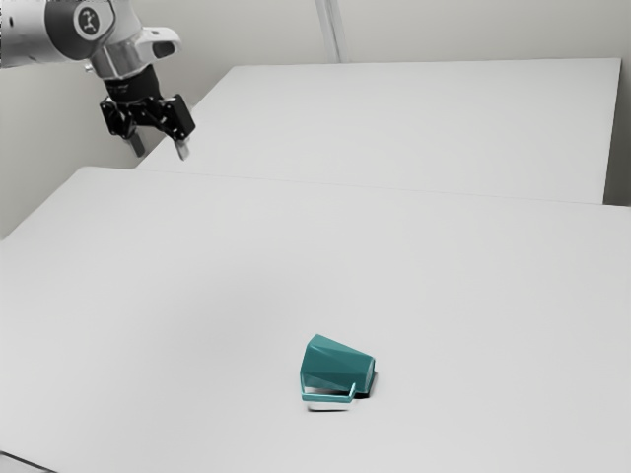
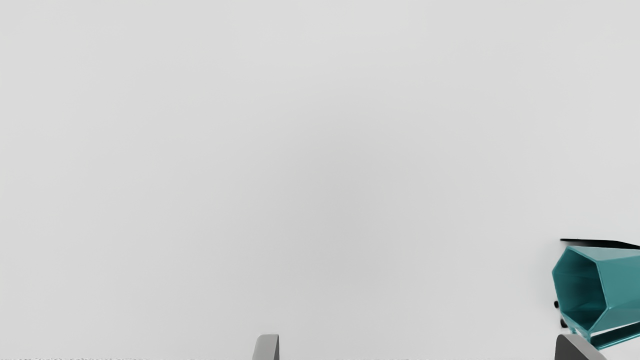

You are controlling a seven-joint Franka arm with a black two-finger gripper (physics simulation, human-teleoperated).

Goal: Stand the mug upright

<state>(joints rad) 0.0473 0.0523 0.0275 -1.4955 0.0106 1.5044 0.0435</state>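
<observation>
Up in the exterior view's upper left, my gripper [image 1: 161, 150] hangs high over the table, its fingers spread with nothing between them. The teal mug [image 1: 337, 366] lies on its side on the table, well apart from the gripper toward the exterior view's lower middle, its handle low along one side. In the wrist view, the gripper [image 2: 417, 346] shows two widely parted fingertips. The mug [image 2: 620, 280] appears there beyond one fingertip, its open mouth facing the area in front of the hand; its base is cut off.
The white table [image 1: 197, 296] stretches beneath the arm. Behind it is another white surface [image 1: 424, 128], with walls around. A thin dark line [image 1: 28, 461] crosses the exterior view's lower left corner.
</observation>
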